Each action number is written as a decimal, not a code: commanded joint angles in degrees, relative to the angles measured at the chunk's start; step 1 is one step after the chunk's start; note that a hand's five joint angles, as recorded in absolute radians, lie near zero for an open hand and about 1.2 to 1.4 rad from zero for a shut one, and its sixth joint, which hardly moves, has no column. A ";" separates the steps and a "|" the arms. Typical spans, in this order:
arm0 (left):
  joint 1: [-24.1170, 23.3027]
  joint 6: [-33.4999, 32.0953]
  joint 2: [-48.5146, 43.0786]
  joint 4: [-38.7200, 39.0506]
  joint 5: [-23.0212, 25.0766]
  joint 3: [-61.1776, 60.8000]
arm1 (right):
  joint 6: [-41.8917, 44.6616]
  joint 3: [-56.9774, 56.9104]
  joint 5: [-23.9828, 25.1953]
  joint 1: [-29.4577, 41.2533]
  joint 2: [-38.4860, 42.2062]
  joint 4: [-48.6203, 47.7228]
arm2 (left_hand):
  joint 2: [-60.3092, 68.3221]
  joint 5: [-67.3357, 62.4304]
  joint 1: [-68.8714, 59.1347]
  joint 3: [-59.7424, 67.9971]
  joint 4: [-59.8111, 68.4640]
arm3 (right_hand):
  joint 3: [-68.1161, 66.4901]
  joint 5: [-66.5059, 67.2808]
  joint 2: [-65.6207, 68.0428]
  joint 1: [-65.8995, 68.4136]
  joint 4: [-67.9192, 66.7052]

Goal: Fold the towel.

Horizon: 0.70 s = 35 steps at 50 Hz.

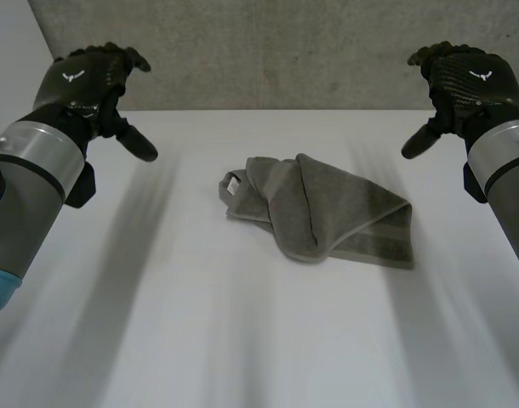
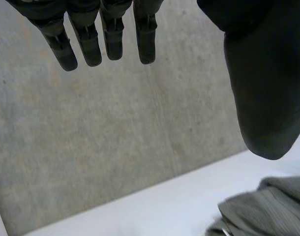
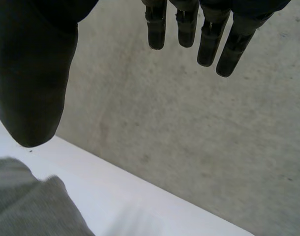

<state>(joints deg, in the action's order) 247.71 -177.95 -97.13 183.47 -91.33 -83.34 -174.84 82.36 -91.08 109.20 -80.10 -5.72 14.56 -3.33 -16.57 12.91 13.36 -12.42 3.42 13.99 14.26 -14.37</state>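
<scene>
The black left hand (image 1: 88,78) hangs above the far-left part of the white desk (image 1: 242,348). Its fingers (image 2: 86,42) are straight and loose, the thumb is out, and it holds nothing. In the middle of the desk lies the grey-green terry towel (image 1: 327,212), bunched and partly doubled over itself, well apart from both hands. The black right hand (image 1: 468,83) hangs over the far-right side, equally released and empty. A crumpled heap will not fold cleanly, so I judge each hand should first pinch a corner or hem and draw the cloth flat. The towel's long axis runs from far-left to near-right. Its small white tag (image 1: 234,182) is at the left end and its banded hem (image 1: 383,242) at the near-right end.
</scene>
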 commanded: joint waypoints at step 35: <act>-1.17 -0.21 -6.23 2.42 2.82 -0.51 | 3.46 -1.68 14.70 -3.99 5.22 2.03 | -3.34 2.11 5.34 -2.91 -3.36 | 2.42 -3.42 -3.99 -4.26 4.37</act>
<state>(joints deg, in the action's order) 247.58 -178.07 -99.69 184.59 -90.38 -83.78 -171.39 81.45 -83.60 107.68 -78.18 -3.78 14.56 -3.33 -16.57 12.91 13.36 -12.42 3.43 14.01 14.25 -14.37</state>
